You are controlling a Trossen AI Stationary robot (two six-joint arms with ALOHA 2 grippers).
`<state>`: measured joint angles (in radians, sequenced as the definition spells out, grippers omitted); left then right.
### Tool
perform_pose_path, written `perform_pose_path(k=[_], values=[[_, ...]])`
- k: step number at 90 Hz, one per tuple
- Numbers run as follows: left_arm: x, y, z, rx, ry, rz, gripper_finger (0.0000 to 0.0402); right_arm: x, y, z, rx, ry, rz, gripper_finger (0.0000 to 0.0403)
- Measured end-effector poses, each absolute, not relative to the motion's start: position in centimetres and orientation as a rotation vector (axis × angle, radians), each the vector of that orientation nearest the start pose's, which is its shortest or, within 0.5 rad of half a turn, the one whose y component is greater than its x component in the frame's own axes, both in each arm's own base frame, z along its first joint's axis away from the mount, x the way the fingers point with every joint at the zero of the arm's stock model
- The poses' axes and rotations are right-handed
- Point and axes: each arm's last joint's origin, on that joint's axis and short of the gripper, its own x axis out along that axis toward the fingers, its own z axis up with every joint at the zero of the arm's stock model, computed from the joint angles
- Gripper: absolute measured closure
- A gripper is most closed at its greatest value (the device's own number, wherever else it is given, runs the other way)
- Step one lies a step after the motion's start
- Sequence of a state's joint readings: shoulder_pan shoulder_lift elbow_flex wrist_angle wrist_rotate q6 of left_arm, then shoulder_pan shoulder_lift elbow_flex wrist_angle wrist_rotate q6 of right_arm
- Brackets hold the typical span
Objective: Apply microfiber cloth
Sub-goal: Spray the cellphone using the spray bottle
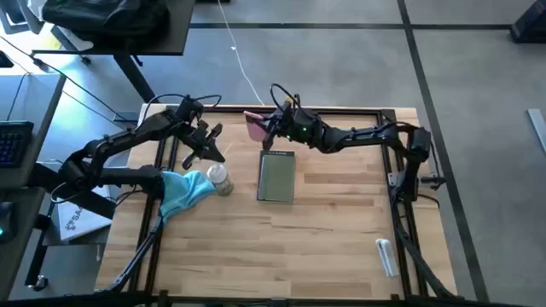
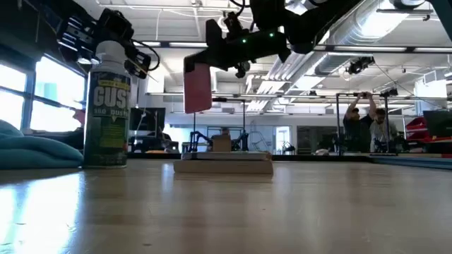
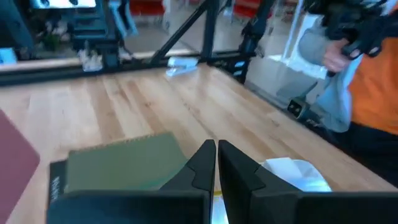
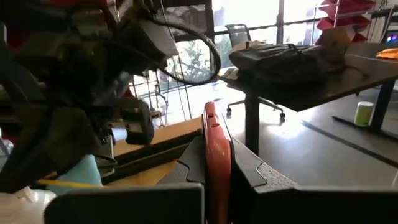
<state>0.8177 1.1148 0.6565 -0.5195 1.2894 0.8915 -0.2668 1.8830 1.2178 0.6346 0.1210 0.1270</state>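
The microfiber cloth (image 1: pixel 183 192) is turquoise and lies crumpled on the table's left side, also seen in the low view (image 2: pixel 32 152). No gripper touches it. A white-capped spray bottle (image 1: pixel 220 177) stands upright just right of it. The grey-green tablet (image 1: pixel 277 176) lies flat mid-table. My left gripper (image 1: pixel 206 143) hovers shut above and just beyond the bottle, holding nothing. My right gripper (image 1: pixel 271 128) is shut on a pink phone (image 2: pixel 198 88), held in the air beyond the tablet's far end. My right gripper pinches the phone between its two fingers, one on each flat face, near the phone's upper end (image 4: pixel 216 134). The fingers reach in from the table's right. The phone hangs upright below them (image 2: pixel 198 99), lifted clear of the table and tablet.
A small white object (image 1: pixel 386 256) lies near the table's front right corner. Bare wood lies in front of the tablet. A person in orange (image 3: pixel 373 81) stands beyond the table's edge, and other people (image 2: pixel 367 120) are far back in the room.
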Motion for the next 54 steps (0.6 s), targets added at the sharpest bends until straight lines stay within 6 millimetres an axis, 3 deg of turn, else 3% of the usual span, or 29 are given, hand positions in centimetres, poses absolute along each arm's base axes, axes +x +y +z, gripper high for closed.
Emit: perform_pose_path(k=[31,54], values=[[15.2,12.1,22.0,0.017,0.249,-0.574,0.0401,46.1,-10.3,22.8,0.254,-0.009,-0.349,0.0402],[15.2,12.2,22.0,0.024,0.258,-0.565,0.0401,46.3,-8.9,22.3,0.373,0.099,-0.417,0.0402]])
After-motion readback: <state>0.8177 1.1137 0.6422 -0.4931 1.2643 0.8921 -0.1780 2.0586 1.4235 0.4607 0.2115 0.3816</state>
